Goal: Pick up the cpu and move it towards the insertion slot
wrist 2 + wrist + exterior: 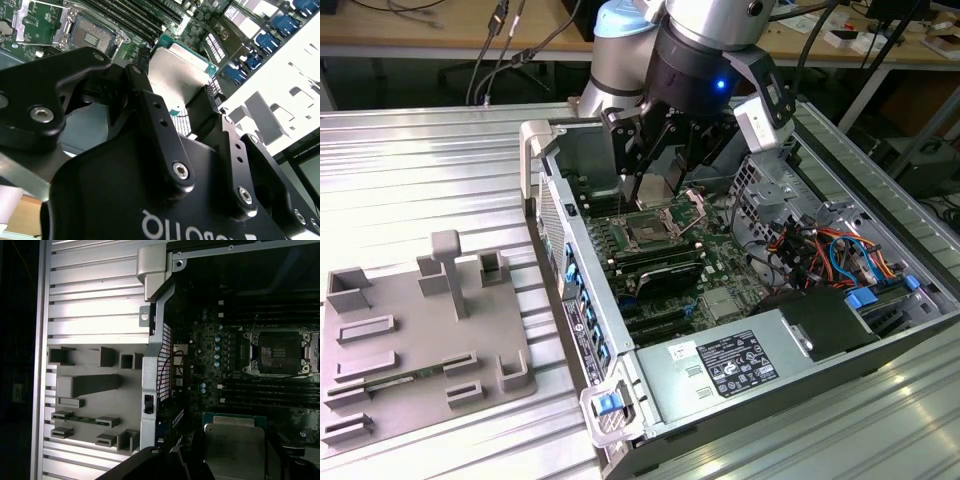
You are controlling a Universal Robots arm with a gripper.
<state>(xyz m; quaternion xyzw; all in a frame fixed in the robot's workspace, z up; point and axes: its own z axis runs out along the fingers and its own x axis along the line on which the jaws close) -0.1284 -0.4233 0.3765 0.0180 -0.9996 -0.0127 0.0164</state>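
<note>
My gripper hangs inside the open computer case, shut on the cpu, a flat square chip with a silvery top and a thin green border. In both wrist views the cpu sits clamped between the black fingers. The insertion slot is a dark square socket with a shiny metal frame on the green board. Its load plate stands tilted up. In the exterior view the cpu hovers just above and slightly behind the socket. The insertion slot lies a short way from the chip.
The grey plastic tray with raised pockets lies on the ribbed metal table at the exterior view's left. The case walls, memory slots, a bundle of cables and the power supply surround the socket.
</note>
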